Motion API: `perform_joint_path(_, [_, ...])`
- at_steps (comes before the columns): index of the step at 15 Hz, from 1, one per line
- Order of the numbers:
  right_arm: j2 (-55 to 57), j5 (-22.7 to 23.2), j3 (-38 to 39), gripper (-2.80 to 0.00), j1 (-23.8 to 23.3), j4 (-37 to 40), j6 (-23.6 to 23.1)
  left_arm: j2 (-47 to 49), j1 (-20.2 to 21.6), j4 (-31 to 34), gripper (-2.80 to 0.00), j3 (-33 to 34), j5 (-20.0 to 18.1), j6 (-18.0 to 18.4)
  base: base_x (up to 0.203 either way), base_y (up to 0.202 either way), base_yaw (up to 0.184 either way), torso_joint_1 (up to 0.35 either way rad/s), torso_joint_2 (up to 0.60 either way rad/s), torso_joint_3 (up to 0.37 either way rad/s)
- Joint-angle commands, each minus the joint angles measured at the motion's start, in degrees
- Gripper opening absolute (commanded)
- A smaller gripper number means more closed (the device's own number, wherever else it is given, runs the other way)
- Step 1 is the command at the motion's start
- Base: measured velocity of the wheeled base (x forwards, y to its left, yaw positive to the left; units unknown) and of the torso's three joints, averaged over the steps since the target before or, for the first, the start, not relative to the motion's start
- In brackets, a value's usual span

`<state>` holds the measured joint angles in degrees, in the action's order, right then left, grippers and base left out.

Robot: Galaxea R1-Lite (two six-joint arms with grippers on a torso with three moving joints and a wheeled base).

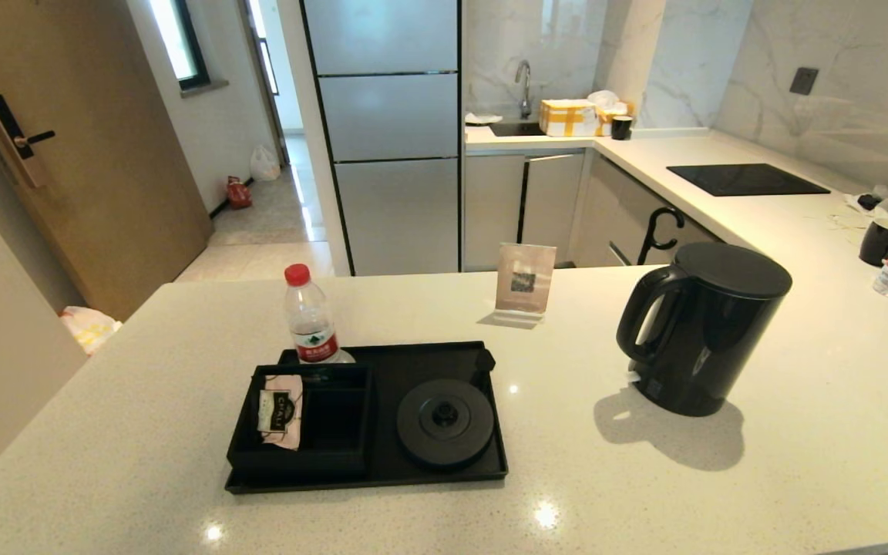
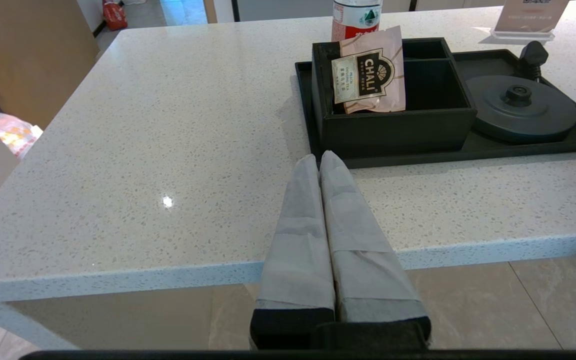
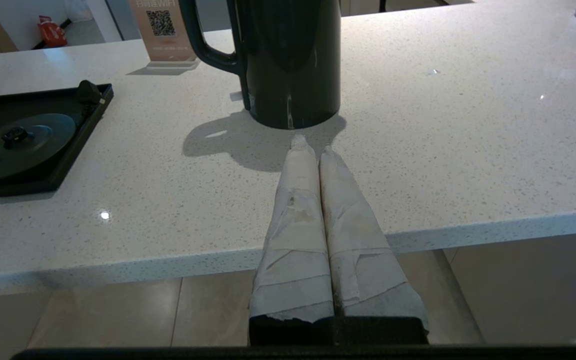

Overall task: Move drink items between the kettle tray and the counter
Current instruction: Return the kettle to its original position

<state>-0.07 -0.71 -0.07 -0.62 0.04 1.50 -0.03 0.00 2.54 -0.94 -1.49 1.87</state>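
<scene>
The left gripper (image 2: 320,159) was clenched on nothing, short of the counter (image 1: 143,432) edge and aimed at the tray (image 1: 490,470). One sachet (image 1: 280,411) leaned in the box (image 1: 336,447), likely to stay easy to pinch. One base (image 1: 444,422) lay bare at its three o'clock. One kettle (image 1: 702,331) stood on the counter farther toward three o'clock. The right gripper (image 3: 312,146), also clenched and empty, faced it.
</scene>
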Motion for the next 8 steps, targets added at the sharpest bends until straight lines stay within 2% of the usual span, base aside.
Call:
perform_joint_path(1, [0.1, -0.1, 0.1, -2.8, 0.0, -0.5, 0.2, 0.0, 0.0, 0.0, -2.8, 0.0, 0.0, 0.0, 0.0, 0.0, 0.0, 0.0, 0.0, 0.0])
perform_joint_path(3, [0.6, -0.1, -2.6, -2.8, 0.0, 0.1, -0.2, 0.0, 0.0, 0.0, -2.8, 0.0, 0.0, 0.1, 0.0, 0.0, 0.0, 0.0, 0.0, 0.0])
perform_joint_path(5, [3.1, 0.4, -8.7, -2.8, 0.0, 2.4, 0.6, 0.0, 0.0, 0.0, -2.8, 0.0, 0.0, 0.0, 0.0, 0.0, 0.0, 0.0, 0.0, 0.0])
perform_joint_path(8, [13.5, 2.8, -31.3, -2.8, -0.1, 11.0, 2.4, 0.0, 0.0, 0.0, -2.8, 0.0, 0.0, 0.0, 0.0, 0.0, 0.0, 0.0, 0.0, 0.0])
